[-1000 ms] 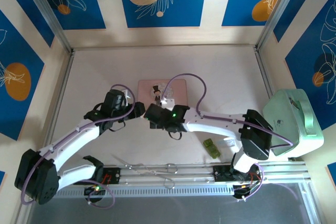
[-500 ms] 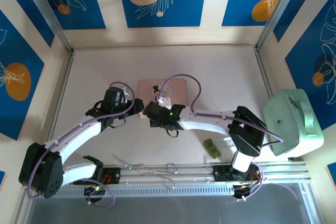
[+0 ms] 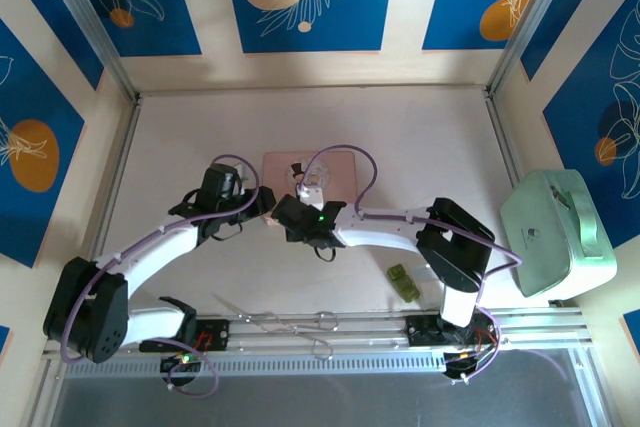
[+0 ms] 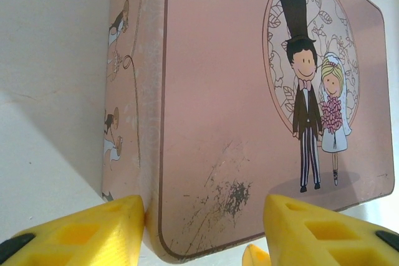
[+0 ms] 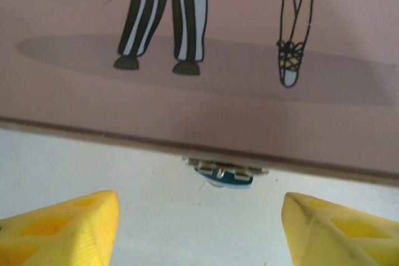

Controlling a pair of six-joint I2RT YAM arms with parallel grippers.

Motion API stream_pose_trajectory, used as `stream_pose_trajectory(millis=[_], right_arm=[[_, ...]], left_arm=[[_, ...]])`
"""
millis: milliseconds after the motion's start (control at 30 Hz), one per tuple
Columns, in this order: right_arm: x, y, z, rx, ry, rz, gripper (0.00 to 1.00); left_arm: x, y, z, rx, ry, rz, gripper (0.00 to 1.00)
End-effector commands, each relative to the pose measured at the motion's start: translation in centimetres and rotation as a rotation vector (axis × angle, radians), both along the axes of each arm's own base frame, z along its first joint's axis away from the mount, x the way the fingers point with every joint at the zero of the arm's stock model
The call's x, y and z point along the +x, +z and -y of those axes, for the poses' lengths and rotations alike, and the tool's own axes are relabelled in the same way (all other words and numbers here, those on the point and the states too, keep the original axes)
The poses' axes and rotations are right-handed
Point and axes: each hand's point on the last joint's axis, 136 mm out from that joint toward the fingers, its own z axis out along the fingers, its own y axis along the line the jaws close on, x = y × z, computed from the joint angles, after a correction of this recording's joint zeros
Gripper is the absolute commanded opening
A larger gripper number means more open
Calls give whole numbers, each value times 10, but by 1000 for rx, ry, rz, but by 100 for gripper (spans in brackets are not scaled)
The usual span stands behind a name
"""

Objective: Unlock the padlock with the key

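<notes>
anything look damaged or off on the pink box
Yes: the pink box has dark scuffs and fine scratches on its lid, near the corner closest to the left wrist camera. Otherwise nothing stands out; the padlock peeks out under its edge.

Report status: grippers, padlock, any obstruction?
Left gripper open, straddling pink picture box corner. Right gripper open, empty, facing padlock. Padlock at box's front edge, partly tucked under it; table bare between fingers and lock.
</notes>
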Motion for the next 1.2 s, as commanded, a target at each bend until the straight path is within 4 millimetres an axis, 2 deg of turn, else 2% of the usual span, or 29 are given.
stream_pose_trajectory(millis=[0, 500, 867, 1167], right_arm=[[10, -6, 4, -17, -21, 9, 67], [16, -11, 3, -71, -23, 9, 57], [17, -13, 9, -108, -55, -13, 46], [19, -15, 13, -105, -87, -30, 43]], left_arm=[[10, 11, 6, -41, -11, 36, 52], [10, 11, 6, -27, -16, 42, 51], [9, 6, 3, -8, -18, 41, 50], [11, 9, 2, 10, -20, 48, 49]])
